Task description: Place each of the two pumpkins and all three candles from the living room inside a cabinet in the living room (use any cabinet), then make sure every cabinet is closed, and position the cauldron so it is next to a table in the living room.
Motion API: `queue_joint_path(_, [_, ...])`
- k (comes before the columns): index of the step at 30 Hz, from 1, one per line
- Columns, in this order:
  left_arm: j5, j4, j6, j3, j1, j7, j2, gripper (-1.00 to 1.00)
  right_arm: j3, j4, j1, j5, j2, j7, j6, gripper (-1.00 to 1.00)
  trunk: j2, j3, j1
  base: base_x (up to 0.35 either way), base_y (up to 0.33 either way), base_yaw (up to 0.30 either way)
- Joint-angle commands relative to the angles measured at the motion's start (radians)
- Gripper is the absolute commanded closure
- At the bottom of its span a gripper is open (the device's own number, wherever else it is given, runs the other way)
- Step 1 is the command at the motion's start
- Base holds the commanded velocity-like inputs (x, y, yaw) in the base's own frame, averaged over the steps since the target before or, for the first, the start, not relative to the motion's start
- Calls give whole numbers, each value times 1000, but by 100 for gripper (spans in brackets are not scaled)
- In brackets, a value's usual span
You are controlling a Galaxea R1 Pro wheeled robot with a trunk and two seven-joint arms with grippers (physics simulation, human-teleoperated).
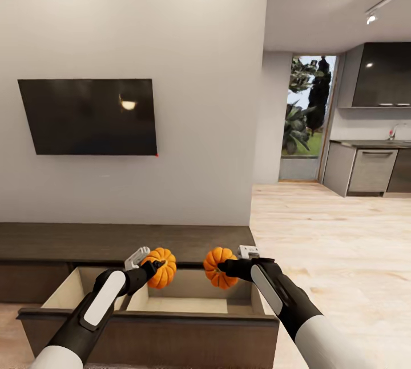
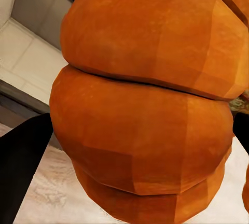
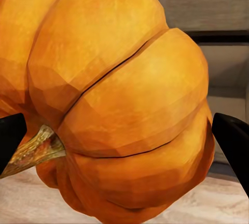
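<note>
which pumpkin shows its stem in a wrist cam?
Both, most clearly the one in the right gripper: the right pumpkin shows a tan stem. The left pumpkin, held by the left gripper, shows orange ribs and a bit of its stem.

Head view faces cabinet [image 1: 142, 300]; wrist views close on pumpkins [image 2: 145, 109].

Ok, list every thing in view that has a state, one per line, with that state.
left gripper: shut on the left pumpkin
right gripper: shut on the right pumpkin
left pumpkin: held above the open drawer
right pumpkin: held above the open drawer
drawer: pulled open, its visible part bare
cabinet: open at that drawer
TV: screen dark
</note>
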Motion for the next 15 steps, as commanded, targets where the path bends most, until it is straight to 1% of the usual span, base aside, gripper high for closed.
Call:
queue_joint_path(1, [11, -2, -8, -3, -1, 11, 1, 100, 2, -2, -1, -11, 0, -12, 3, 100, -8, -4, 4, 0, 0, 0])
queue_joint_path(5, [11, -2, -24, -5, -1, 11, -2, 100, 2, -2, -1, -11, 0, -12, 3, 100, -36, -17, 19, 0, 0, 0])
queue_joint_path(15, [11, -2, -28, -6, -1, 11, -5, 100, 2, -2, -1, -10, 0, -14, 1, 100, -106, -48, 58, 0, 0, 0])
